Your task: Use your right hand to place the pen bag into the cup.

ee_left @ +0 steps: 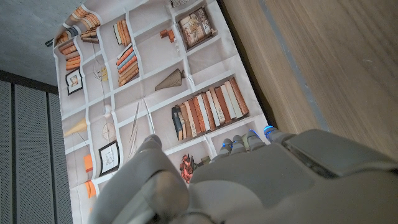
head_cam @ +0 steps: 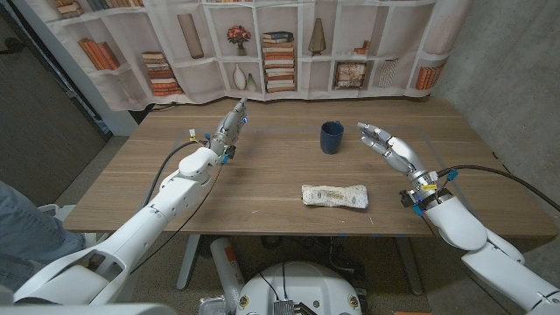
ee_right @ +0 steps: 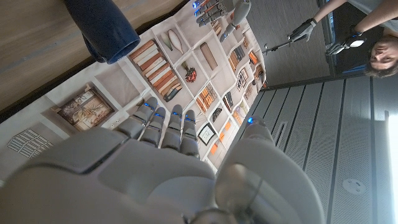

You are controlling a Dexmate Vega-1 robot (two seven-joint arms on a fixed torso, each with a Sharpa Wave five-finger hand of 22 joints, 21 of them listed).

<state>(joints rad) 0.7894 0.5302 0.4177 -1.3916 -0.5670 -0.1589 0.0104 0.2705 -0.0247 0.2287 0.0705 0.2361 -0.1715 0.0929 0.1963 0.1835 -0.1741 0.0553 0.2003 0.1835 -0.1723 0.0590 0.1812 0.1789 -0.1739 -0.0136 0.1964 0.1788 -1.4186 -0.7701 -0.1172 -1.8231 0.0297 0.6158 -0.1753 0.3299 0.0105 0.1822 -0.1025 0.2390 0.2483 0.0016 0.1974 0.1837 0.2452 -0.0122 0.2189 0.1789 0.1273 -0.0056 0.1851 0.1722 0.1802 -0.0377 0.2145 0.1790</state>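
A pale, patterned pen bag (head_cam: 334, 195) lies flat on the wooden table (head_cam: 262, 188) near its front edge. A dark blue cup (head_cam: 331, 136) stands upright beyond it, toward the back; it appears again in the right wrist view as the blue cup (ee_right: 102, 28). My right hand (head_cam: 389, 145) hovers to the right of the cup and behind the bag, fingers spread, holding nothing; its palm (ee_right: 168, 174) is seen from the wrist camera. My left hand (head_cam: 229, 125) is raised over the table's back left, fingers stretched out and empty, with its palm (ee_left: 249, 180) close to the wrist camera.
A curtain printed with bookshelves (head_cam: 262, 44) hangs behind the table. A person (ee_right: 379, 53) with outstretched arms appears in the right wrist view. A person's leg in jeans (head_cam: 26, 223) sits at the left edge.
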